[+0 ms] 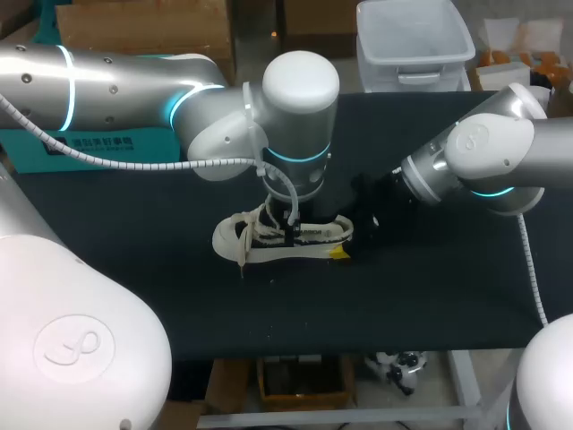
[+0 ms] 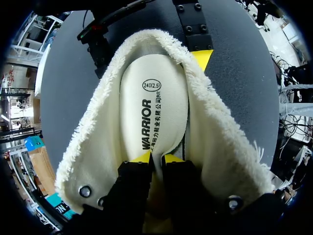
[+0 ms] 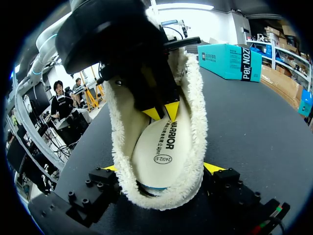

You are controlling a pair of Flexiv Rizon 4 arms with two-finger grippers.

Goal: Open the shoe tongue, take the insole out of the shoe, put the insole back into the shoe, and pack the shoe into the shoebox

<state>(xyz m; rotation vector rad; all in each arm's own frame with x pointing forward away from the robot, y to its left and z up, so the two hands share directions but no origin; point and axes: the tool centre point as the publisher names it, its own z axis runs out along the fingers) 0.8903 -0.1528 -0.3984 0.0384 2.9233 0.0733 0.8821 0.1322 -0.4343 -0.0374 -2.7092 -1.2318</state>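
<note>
The left claw [image 2: 156, 158] is nearly closed, its two yellow tips set close together with a thin fold of the cream insole [image 2: 155, 107] pinched between them. From the tips the insole runs ahead, lying inside the shoe [image 2: 215, 137], whose fleecy white lining spreads wide on both sides of the claw. The grip sits at the insole's forward part and the oval size mark lies farther ahead, toward the heel.

At that far end, the right claw [image 3: 161, 168] stands spread wide with the shoe's heel between its fingers. A yellow tip sits by the fleece on each side, but the claw is not gripping the shoe. Seen from the right claw, the shoe's opening faces it and the insole slopes away up to the left claw's tips.

The shoe stands upright on the dark worktop [image 1: 134, 269], under the left arm [image 1: 300, 116], with the right arm [image 1: 483, 152] at its heel. Well beyond the shoe from the right claw, a teal shoebox [image 3: 230, 61] rests on the worktop.
</note>
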